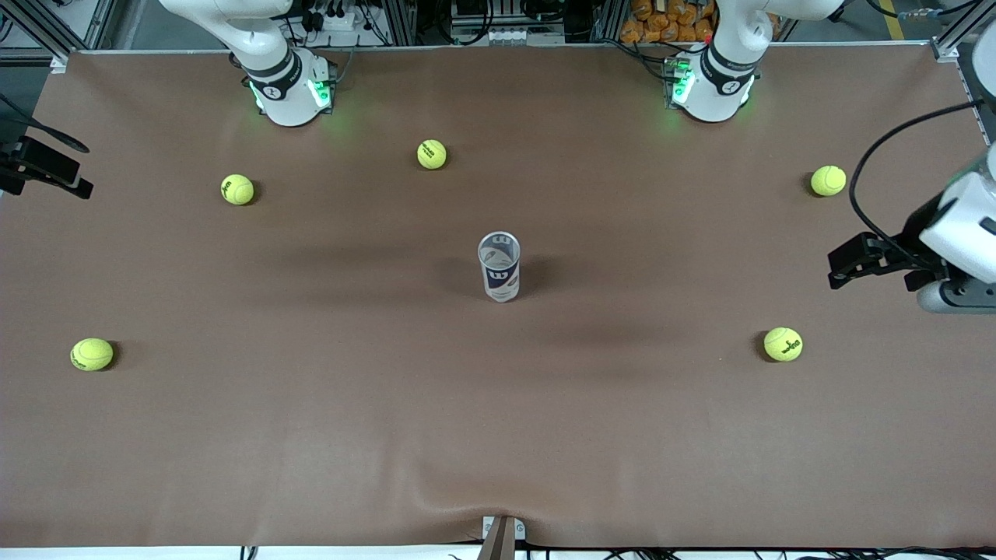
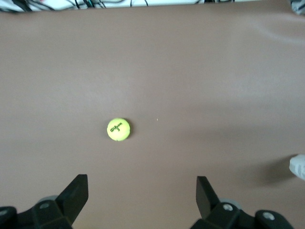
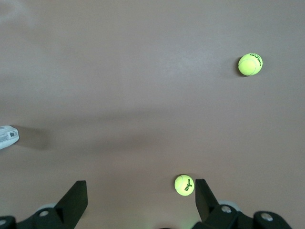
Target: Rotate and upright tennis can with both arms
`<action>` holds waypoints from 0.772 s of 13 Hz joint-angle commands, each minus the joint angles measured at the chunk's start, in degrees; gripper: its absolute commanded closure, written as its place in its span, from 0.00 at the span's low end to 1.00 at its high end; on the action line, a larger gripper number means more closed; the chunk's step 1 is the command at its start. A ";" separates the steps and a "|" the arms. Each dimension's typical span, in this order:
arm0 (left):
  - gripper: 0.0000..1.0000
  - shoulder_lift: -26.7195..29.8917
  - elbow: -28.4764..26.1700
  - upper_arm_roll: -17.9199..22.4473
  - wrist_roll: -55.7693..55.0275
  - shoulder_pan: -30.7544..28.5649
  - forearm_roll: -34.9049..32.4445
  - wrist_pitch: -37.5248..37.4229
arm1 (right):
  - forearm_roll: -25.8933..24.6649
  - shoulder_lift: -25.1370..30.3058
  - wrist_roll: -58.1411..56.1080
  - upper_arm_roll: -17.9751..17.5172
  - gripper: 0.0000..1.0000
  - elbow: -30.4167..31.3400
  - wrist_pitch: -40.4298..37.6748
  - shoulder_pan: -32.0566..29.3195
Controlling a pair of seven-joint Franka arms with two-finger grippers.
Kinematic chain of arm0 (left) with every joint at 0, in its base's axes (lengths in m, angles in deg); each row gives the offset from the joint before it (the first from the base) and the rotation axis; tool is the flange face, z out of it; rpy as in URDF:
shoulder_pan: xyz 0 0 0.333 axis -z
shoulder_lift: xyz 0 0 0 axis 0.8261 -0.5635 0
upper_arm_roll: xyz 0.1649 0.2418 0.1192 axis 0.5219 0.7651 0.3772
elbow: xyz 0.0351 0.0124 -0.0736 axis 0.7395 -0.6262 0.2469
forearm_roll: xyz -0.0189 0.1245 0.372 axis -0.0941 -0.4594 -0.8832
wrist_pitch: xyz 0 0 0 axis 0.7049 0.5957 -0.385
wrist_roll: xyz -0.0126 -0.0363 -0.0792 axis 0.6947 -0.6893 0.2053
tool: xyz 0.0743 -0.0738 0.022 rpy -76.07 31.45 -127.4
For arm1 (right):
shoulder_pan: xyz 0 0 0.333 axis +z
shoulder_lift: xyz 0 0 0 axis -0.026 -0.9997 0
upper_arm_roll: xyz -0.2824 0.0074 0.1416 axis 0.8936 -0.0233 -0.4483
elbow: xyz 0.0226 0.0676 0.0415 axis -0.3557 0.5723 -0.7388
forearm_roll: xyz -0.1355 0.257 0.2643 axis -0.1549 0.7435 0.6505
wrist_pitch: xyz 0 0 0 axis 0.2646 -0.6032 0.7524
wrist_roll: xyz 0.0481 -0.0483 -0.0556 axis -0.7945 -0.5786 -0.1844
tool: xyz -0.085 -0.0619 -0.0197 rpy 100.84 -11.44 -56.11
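The tennis can [image 1: 499,267] stands upright in the middle of the table, silver rim up, with its navy and white "W" label toward the front camera. My left gripper [image 1: 844,264] hangs open and empty over the left arm's end of the table, well apart from the can. My right gripper [image 1: 78,167] hangs open and empty over the right arm's end. The left wrist view shows open fingers [image 2: 76,193] and a sliver of the can [image 2: 298,167]. The right wrist view shows open fingers [image 3: 74,198] and the can's edge [image 3: 8,137].
Several yellow-green tennis balls lie scattered on the brown table: [image 1: 432,154], [image 1: 237,189], [image 1: 828,180], [image 1: 783,344], [image 1: 92,354]. One ball [image 2: 118,129] shows in the left wrist view. Two balls [image 3: 184,185], [image 3: 250,64] show in the right wrist view.
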State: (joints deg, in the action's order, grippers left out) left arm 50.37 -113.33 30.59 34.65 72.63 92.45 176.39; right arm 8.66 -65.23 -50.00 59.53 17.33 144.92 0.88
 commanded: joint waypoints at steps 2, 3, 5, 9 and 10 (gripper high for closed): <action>0.00 2.43 -4.07 -12.56 1.38 -11.38 0.57 -0.23 | 0.87 0.28 0.24 -0.09 0.00 0.27 -0.05 -0.09; 0.00 3.83 -5.12 -12.66 0.34 -11.13 -0.30 -0.49 | 0.87 0.20 0.24 -0.09 0.00 0.27 -0.14 -0.09; 0.00 6.38 -8.99 -12.93 -0.20 -11.22 -2.41 0.21 | 0.87 0.11 0.24 -0.09 0.00 0.27 -0.14 -0.09; 0.00 8.58 -11.88 -14.68 -0.29 -11.74 -7.14 0.91 | 0.87 0.11 0.24 -0.09 0.00 0.27 -0.05 0.00; 0.00 10.33 -14.77 -14.86 -0.29 -12.09 -7.16 3.01 | 0.87 0.11 0.24 -0.09 0.00 0.27 -0.14 -0.09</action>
State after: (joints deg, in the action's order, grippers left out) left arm 56.31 -121.86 17.35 34.97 61.53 87.50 176.43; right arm 8.66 -65.37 -50.00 59.49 17.36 144.92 0.88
